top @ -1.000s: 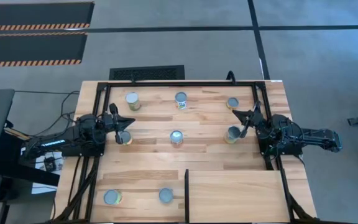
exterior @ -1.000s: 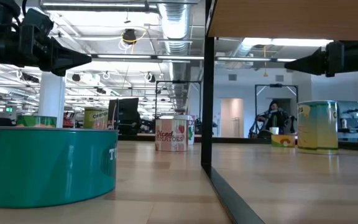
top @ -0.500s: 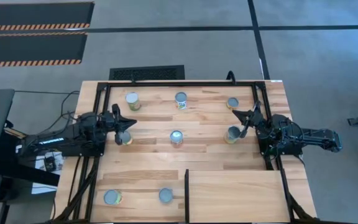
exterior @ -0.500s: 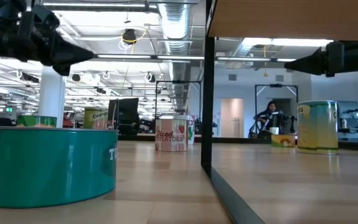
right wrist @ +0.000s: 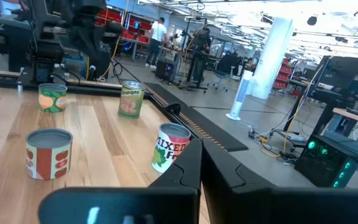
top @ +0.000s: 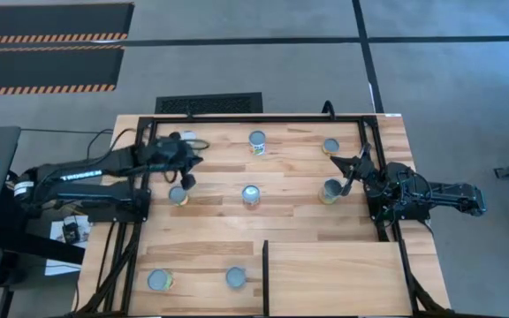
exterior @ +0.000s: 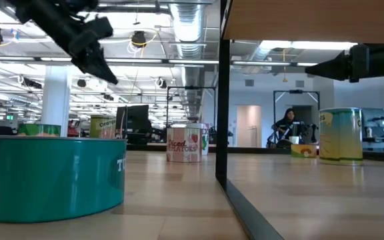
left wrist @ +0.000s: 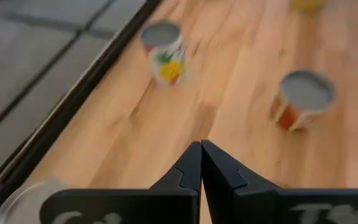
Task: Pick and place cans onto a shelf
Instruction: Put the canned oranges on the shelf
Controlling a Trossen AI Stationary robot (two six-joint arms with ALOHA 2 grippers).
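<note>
8 cans (top: 251, 196) stand on the tabletop; none sits on the shelf (top: 334, 278) yet. Left gripper (top: 190, 164), pressed together and empty, hangs near the back-left can; it should spread before descending squarely. Right gripper (top: 341, 166) waits, also closed. Labels read "Mixed", "Oranges".

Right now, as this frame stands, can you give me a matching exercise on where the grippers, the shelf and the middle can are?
Things:
1. left gripper
2. right gripper
3. shelf
4. middle can

Places or states:
A. near right part of the table, no can on top
B. shut, over the table's far left part
C. upright at the table's centre
D. shut, at the right side, between two cans in the high view

Pairs: 1-B, 2-D, 3-A, 4-C
</note>
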